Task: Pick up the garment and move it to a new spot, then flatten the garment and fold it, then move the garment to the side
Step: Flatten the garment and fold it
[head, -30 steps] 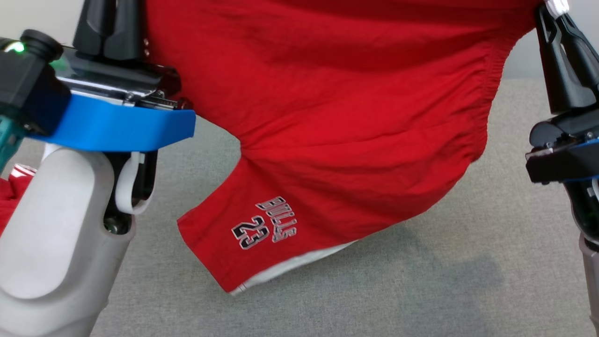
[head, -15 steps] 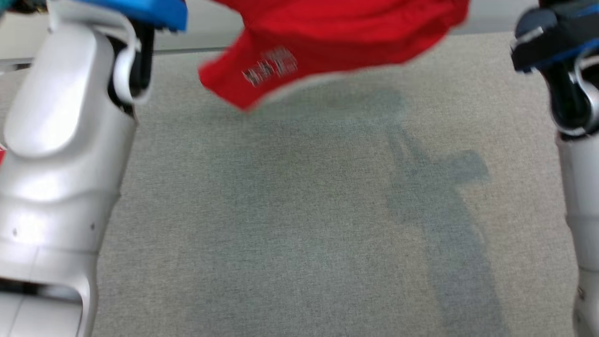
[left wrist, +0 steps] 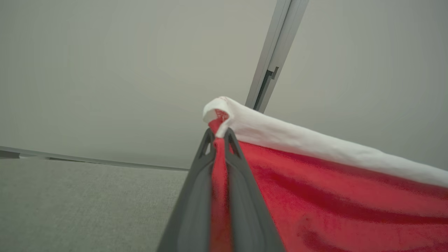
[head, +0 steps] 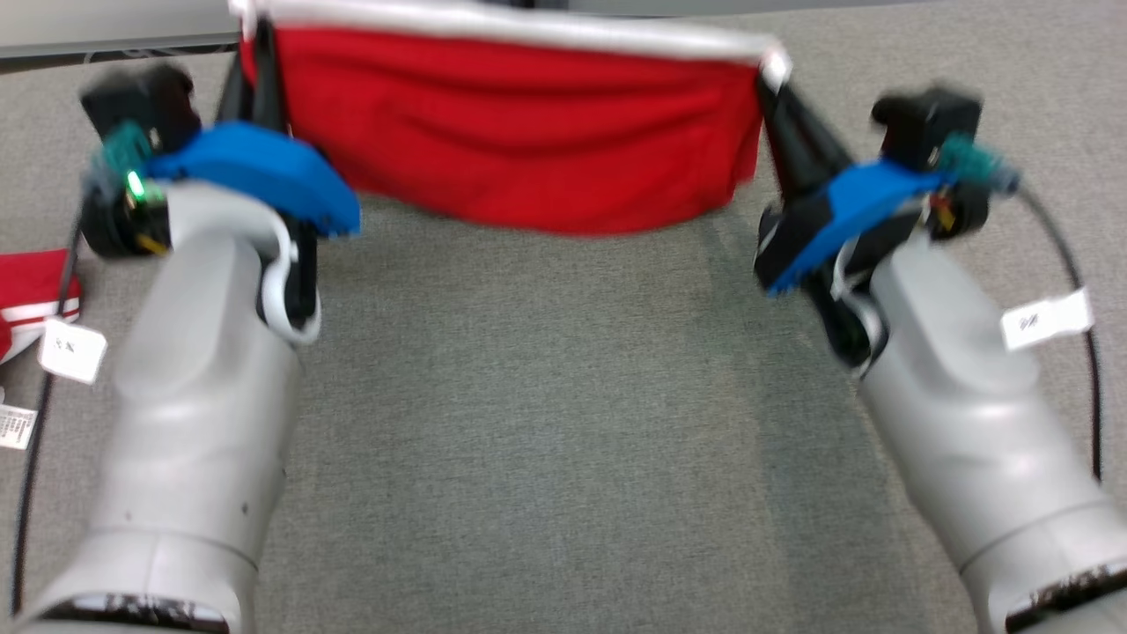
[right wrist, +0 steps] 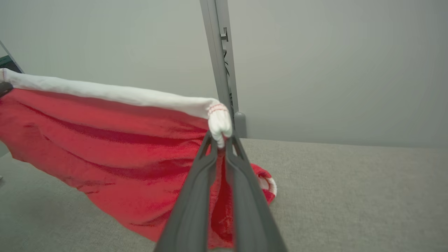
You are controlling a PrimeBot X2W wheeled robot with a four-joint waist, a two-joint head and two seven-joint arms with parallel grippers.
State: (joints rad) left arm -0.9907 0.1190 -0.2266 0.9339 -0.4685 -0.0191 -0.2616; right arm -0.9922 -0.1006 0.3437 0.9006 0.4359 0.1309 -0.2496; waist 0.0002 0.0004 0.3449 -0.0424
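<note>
Hanging stretched between both grippers, the garment point(head: 528, 150) fills the 12 o'clock part of the head view. It is raised over the grey table point(head: 546, 396) and is red, with a white band along its top edge.

The left gripper point(head: 250, 40), at 11 o'clock, is clamped on the garment's left top corner. In the left wrist view its fingers point(left wrist: 192, 210) press together on a strip of red cloth, and the white band bunches just past the tips.

The right gripper point(head: 775, 79), at 1 o'clock, is closed on the opposite top corner. In the right wrist view the end of the band pokes out beyond its fingers point(right wrist: 189, 210), and red cloth hangs between and behind them. From there the band runs off toward 9 o'clock, and the red body sags below it. Its lower edge hangs near the table; whether it touches, I cannot tell.

At 9 o'clock in the head view a second red cloth point(head: 31, 282) with white stripes lies on the table, well apart from the held garment. A white tag point(head: 72, 350) lies just beside it. Beyond the table stand a pale wall point(left wrist: 105, 70) and a grey post point(right wrist: 220, 52). The head view is blurred.
</note>
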